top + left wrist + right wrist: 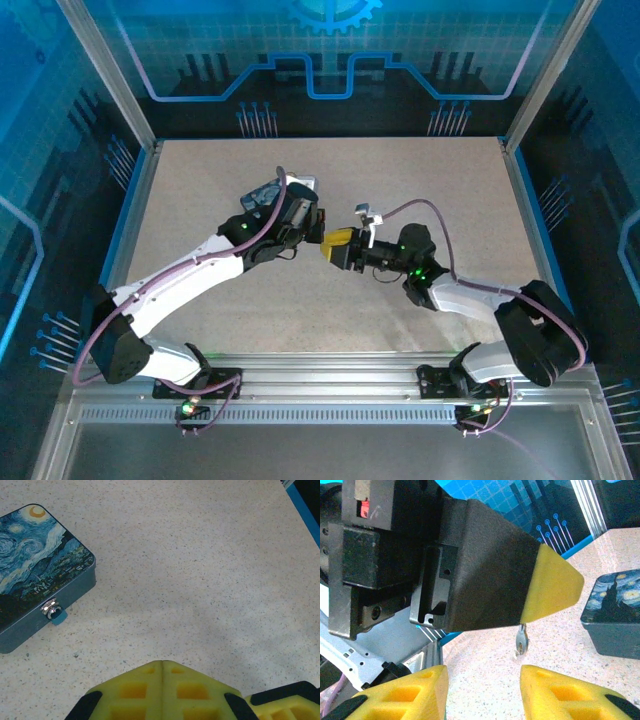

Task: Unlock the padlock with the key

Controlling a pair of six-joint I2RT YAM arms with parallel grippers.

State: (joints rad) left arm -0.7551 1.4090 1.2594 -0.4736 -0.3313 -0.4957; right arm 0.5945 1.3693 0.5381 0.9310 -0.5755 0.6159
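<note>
My left gripper (163, 663) is shut, its yellow fingertips pressed flat together. In the right wrist view its black and yellow finger (550, 587) crosses the top, and the key (521, 640), a tiny silvery sliver, hangs from under the yellow tip, pinched there above the table. My right gripper (484, 674) is open just below and in front of the key, which hangs over its right finger. The two grippers meet at mid-table (325, 238) (342, 254). The padlock (50, 609), tiny with a silvery top, hangs on the front wall of a painted tin.
The dark blue swirl-painted tin (35, 565) lies to the left of the left gripper; it also shows at the right edge of the right wrist view (615, 615). In the top view the left arm partly hides the tin (266, 190). The speckled tabletop (420, 180) has blue rails at its sides.
</note>
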